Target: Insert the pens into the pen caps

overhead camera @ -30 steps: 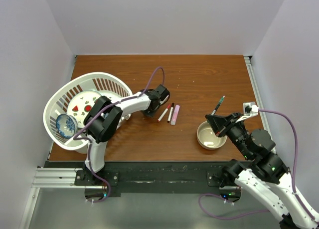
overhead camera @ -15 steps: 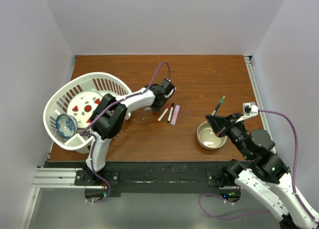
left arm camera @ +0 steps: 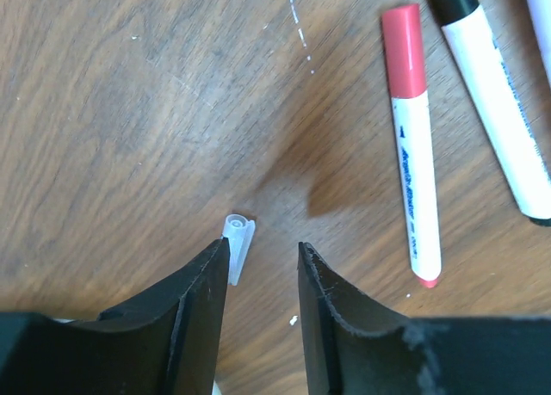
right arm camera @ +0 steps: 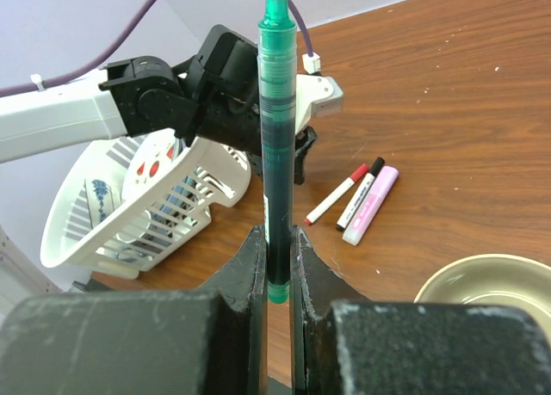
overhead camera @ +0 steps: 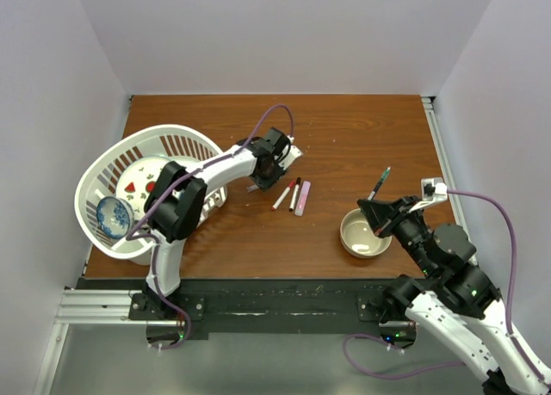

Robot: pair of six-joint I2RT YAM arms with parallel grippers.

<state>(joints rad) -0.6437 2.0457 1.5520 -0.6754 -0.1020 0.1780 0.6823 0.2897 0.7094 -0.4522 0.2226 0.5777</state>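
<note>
Black-capped pen point(left arm camera: 495, 111) cut by frame edges; clear cap point(left arm camera: 238, 238) partly behind left end effector point(left arm camera: 261, 249).

The brown wooden table point(overhead camera: 344, 137) carries a white slatted basket point(overhead camera: 82, 193) at its left edge and a cream bowl point(overhead camera: 346, 240) towards the near right corner. Near the middle lie three pens side by side: a red-capped white pen point(overhead camera: 281, 197), a black-capped white pen point(overhead camera: 294, 194) and a pink pen point(overhead camera: 302, 199) — with a tiny translucent cap point(left arm camera: 238, 244) on the wood near them.

Setting: robot lab test cell. Wooden table point(overhead camera: 344, 137) boxed on three sides by plain pale walls point(overhead camera: 284, 33). My arms point(overhead camera: 215, 180) are bolted to a black base plate point(overhead camera: 284, 299) and aluminium rail point(overhead camera: 90, 307) at the near edge; purple cables point(overhead camera: 511, 257) run exposed.
</note>
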